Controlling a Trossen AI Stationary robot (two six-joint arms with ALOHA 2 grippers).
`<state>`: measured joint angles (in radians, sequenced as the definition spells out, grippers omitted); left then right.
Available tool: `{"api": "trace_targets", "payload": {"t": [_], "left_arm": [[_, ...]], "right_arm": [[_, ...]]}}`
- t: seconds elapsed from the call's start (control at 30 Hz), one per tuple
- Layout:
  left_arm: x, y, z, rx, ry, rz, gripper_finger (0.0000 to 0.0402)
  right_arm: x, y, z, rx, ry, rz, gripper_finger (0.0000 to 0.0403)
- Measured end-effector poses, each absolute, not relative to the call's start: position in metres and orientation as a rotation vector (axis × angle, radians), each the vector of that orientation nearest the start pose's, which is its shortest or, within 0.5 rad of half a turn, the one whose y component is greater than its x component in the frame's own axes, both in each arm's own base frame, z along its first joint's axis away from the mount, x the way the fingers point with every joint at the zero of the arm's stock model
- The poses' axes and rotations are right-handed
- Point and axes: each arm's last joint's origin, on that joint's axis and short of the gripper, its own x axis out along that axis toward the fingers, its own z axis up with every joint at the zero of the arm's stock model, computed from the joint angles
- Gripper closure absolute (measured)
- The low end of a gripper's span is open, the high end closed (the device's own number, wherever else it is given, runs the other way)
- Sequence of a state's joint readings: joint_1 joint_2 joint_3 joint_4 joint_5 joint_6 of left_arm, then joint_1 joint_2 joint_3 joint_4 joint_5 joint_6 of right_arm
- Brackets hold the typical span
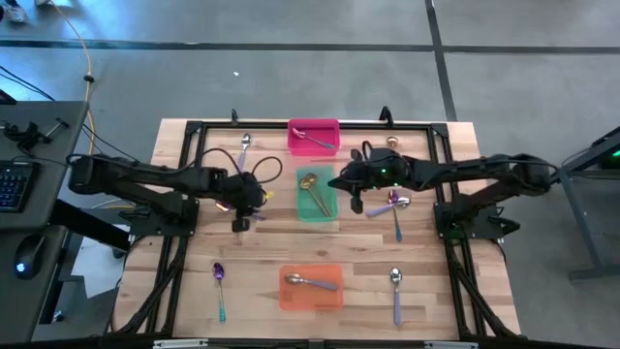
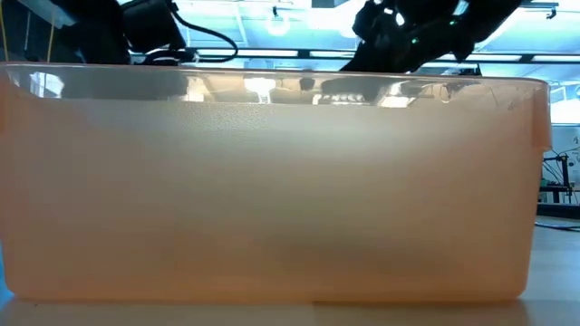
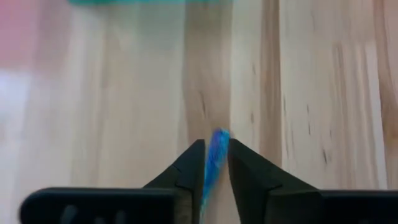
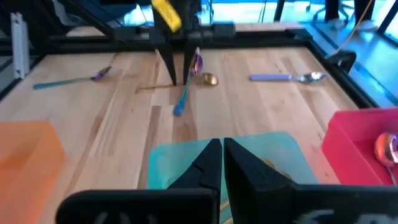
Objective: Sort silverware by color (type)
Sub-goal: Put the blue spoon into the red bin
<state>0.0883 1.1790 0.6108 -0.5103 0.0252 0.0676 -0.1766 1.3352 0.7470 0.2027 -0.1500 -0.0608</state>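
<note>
Containers, as I read them from the high view:

- Pink bin (image 1: 314,137), far centre of the table (image 1: 194,291): one silver spoon inside.
- Green bin (image 1: 316,194), just nearer than the pink one: gold utensils (image 1: 312,192), at least two, lying together.
- Orange bin (image 1: 311,288), near centre: one silver spoon (image 1: 310,282). It fills the low view, so I get nothing else from there.

Loose silverware on the wood:

- Purple spoon with teal handle (image 1: 220,289), near left.
- Lavender-handled silver spoon (image 1: 395,294), near right.
- Lavender-handled spoon (image 1: 243,152), far left.
- Spoon with blue handle (image 1: 395,215), right of the green bin, below my right arm.

Left gripper (image 1: 238,223), left of the green bin, pointing down at the table. Its fingers (image 3: 189,168) are slightly open above a blue-handled utensil (image 3: 214,158); the handle shows between the two tips, down on the wood.

Right gripper (image 4: 222,163) sits over the green bin's right edge, fingers fully shut, holding nothing I can see.
</note>
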Motion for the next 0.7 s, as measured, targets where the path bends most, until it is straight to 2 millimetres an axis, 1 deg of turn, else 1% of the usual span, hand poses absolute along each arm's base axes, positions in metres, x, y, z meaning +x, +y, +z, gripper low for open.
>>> {"api": "trace_targets", "payload": {"t": [0.1,0.2,0.37,0.53,0.7], "left_arm": [[0.203,0.016,0.178,0.007,1.156,0.000,0.0309],[0.204,0.018,0.167,-0.021,1.243,-0.012,0.0287],[0.206,0.020,0.152,-0.019,1.348,-0.033,0.0266],[0.207,0.022,0.141,0.046,1.417,-0.032,0.0267],[0.208,0.023,0.135,0.108,1.468,-0.041,0.0291]], "right_arm": [[0.274,-0.044,0.242,0.001,0.374,-0.013,0.0402],[0.272,-0.043,0.244,-0.001,0.377,-0.011,0.0402],[0.273,-0.037,0.244,-0.034,0.382,0.018,0.0403],[0.274,-0.028,0.244,-0.042,0.382,0.051,0.0403],[0.275,-0.021,0.244,-0.058,0.385,0.033,0.0403]]}}
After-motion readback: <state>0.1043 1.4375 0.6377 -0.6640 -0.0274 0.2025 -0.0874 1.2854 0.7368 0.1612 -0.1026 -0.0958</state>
